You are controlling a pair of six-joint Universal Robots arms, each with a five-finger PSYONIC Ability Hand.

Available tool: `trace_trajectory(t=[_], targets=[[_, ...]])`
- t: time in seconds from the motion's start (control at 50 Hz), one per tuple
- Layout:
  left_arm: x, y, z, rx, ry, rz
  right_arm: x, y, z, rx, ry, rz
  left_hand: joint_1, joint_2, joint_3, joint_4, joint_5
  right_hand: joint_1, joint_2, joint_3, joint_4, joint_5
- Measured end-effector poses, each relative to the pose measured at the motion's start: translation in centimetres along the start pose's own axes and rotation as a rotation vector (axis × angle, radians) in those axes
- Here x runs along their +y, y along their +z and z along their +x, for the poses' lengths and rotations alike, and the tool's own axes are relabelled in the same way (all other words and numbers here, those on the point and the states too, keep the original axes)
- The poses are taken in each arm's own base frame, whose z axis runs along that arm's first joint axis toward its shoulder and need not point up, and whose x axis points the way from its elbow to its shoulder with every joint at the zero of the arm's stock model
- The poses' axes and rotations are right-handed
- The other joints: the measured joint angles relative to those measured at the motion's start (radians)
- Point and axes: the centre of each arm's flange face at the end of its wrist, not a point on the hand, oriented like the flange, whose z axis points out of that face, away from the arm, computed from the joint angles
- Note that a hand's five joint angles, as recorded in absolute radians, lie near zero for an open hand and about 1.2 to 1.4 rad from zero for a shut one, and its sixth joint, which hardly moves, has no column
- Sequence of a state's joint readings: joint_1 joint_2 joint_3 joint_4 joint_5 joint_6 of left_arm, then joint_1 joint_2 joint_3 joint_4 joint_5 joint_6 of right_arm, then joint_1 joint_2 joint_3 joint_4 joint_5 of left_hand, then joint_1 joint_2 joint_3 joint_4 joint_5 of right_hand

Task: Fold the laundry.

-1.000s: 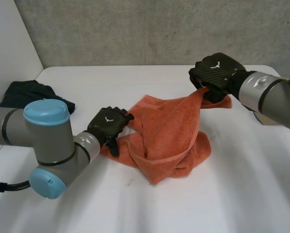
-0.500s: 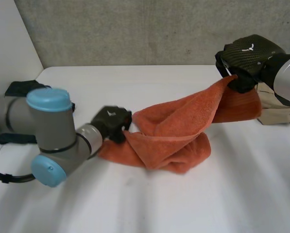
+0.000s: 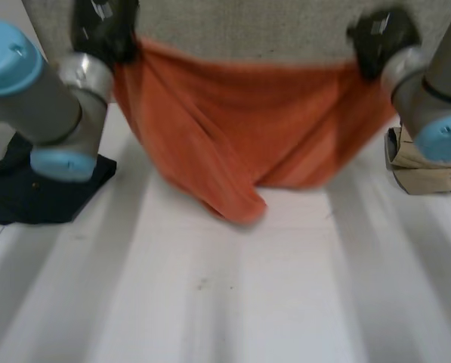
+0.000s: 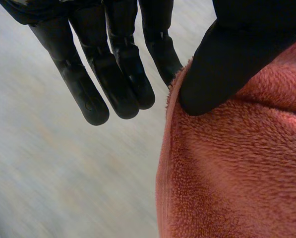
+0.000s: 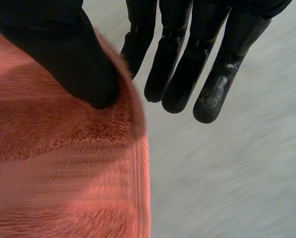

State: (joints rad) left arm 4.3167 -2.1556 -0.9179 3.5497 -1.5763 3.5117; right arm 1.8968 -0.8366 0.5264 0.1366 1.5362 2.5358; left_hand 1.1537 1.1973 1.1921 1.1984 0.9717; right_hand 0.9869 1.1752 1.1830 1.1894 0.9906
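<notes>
Towel (image 3: 233, 128), orange terry, hangs spread in the air with its long axis running side to side across my head view. Its top edge is pulled roughly level between the two hands and the rest droops toward the bench (image 3: 285, 302). The lower edge is uneven: it sags deepest near the middle, where a bunched tip points down close over the bench; I cannot tell whether it touches.

Behind the cloth is the grey wall (image 3: 270, 30). A dark garment (image 3: 36, 193) lies crumpled on the bench under the left arm, and a beige garment (image 3: 425, 162) lies under the right arm, both off to the sides of the hanging cloth.

The left hand (image 3: 103, 26) has the top corner on my left, the right hand (image 3: 378, 38) the top corner on my right. From the left wrist I see the thumb (image 4: 227, 64) pressed onto the towel's face near its edge, with straight fingers (image 4: 118, 74) behind and the nearest one against the edge, so that hand is clamped on the cloth. The right wrist shows the same pinch: thumb (image 5: 73, 54) on the face, fingers (image 5: 187, 74) behind the edge.
</notes>
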Motion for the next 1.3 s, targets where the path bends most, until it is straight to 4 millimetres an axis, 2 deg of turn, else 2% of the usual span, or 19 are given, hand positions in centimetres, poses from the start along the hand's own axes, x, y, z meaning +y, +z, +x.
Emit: trace_trajectory(t=[0.08,0.14,0.24,0.38,0.42,0.46,0.48,0.5,0.52,0.54,0.58,0.68,0.76,0.82,0.86,0.88,0.92,1.08,1.3], targets=[[-4.1,2.2,-1.7,-0.122,-0.004,0.212,-4.8,1.1,2.5,0.163,0.025,0.22,0.0,0.0,0.0,0.0,0.0,0.0,0.0,0.0,0.0,0.0],[-5.8,2.2,-2.1,-0.155,-0.015,0.282,-7.1,0.6,3.1,0.195,0.036,0.297,0.0,0.0,0.0,0.0,0.0,0.005,0.0,0.0,0.0,0.0],[-5.2,0.5,-1.8,-0.138,-0.018,0.238,-7.1,-0.7,2.1,0.147,0.042,0.275,0.0,0.0,0.0,0.001,0.0,0.005,0.0,0.0,0.0,0.007],[-0.1,-5.1,0.0,-0.044,-0.004,-0.005,-3.1,-3.7,-1.6,-0.036,0.033,0.122,0.0,0.001,0.002,0.004,0.0,0.005,0.0,0.0,0.0,0.009],[2.2,-7.8,0.9,0.002,0.004,-0.119,-0.8,-5.7,-3.5,-0.136,0.022,0.034,0.0,0.001,0.002,0.004,0.0,0.005,0.0,0.0,0.0,0.009],[3.8,-9.9,1.5,0.038,0.01,-0.201,0.6,-7.1,-4.7,-0.2,0.011,-0.03,0.0,0.002,0.003,0.004,0.0,0.005,0.0,0.0,0.0,0.009],[3.8,-9.9,1.5,0.038,0.01,-0.201,0.6,-7.1,-4.7,-0.2,0.011,-0.03,0.0,0.002,0.003,0.004,0.0,0.005,0.0,0.0,0.0,0.009],[5.1,-11.8,2.1,0.073,0.015,-0.276,2.2,-8.4,-5.8,-0.266,-0.003,-0.105,0.0,0.002,0.003,0.004,0.0,0.005,0.0,0.0,0.0,0.009],[5.4,-12.4,2.3,0.084,0.017,-0.3,2.4,-8.6,-5.9,-0.273,-0.005,-0.113,0.0,0.002,0.003,0.004,0.0,0.005,0.0,0.0,0.0,0.009],[6.4,-13.9,2.8,0.115,0.022,-0.363,4.0,-10.2,-7.0,-0.345,-0.023,-0.197,0.0,0.003,0.003,0.004,0.0,0.005,0.0,0.0,0.0,0.009],[7.5,-16.1,3.4,0.161,0.03,-0.451,5.7,-12.0,-8.1,-0.422,-0.038,-0.287,0.0,0.003,0.003,0.004,0.0,0.005,0.0,0.0,0.0,0.009],[8.8,-19.4,4.4,0.245,0.048,-0.602,9.0,-14.2,-9.2,-0.524,-0.031,-0.419,0.0,0.003,0.003,0.004,0.0,0.005,0.0,0.0,0.0,0.009],[9.0,-20.1,4.6,0.27,0.05,-0.648,10.7,-14.0,-9.0,-0.51,0.045,-0.455,0.0,0.003,0.003,0.004,0.0,0.0,-0.004,-0.006,-0.009,0.006],[8.9,-20.0,4.6,0.271,0.049,-0.65,11.4,-13.7,-8.7,-0.48,0.11,-0.468,0.0,0.003,0.003,0.004,0.0,-0.155,-0.205,-0.196,-0.201,-0.17],[8.7,-19.8,4.5,0.267,0.047,-0.644,12.0,-13.2,-8.1,-0.437,0.197,-0.486,0.0,0.003,0.003,0.004,0.0,-0.155,-0.205,-0.196,-0.201,-0.17],[8.6,-19.7,4.5,0.265,0.047,-0.64,12.5,-13.0,-7.6,-0.401,0.268,-0.501,0.0,0.003,0.003,0.004,0.0,-0.448,-0.564,-0.564,-0.569,-0.536],[8.5,-19.5,4.4,0.26,0.045,-0.632,13.2,-12.8,-7.0,-0.358,0.355,-0.525,0.0,0.003,0.003,0.004,0.0,-0.515,-0.643,-0.651,-0.65,-0.623],[8.6,-19.2,4.3,0.251,0.041,-0.626,16.0,-13.8,-5.6,-0.248,0.559,-0.619,0.0,0.003,0.003,0.004,0.0,-0.54,-0.672,-0.684,-0.694,-0.681],[9.0,-18.9,3.9,0.237,0.042,-0.632,17.6,-14.6,-5.9,-0.254,0.605,-0.646,0.0,0.003,0.003,0.004,0.0,-0.536,-0.655,-0.664,-0.674,-0.649]])
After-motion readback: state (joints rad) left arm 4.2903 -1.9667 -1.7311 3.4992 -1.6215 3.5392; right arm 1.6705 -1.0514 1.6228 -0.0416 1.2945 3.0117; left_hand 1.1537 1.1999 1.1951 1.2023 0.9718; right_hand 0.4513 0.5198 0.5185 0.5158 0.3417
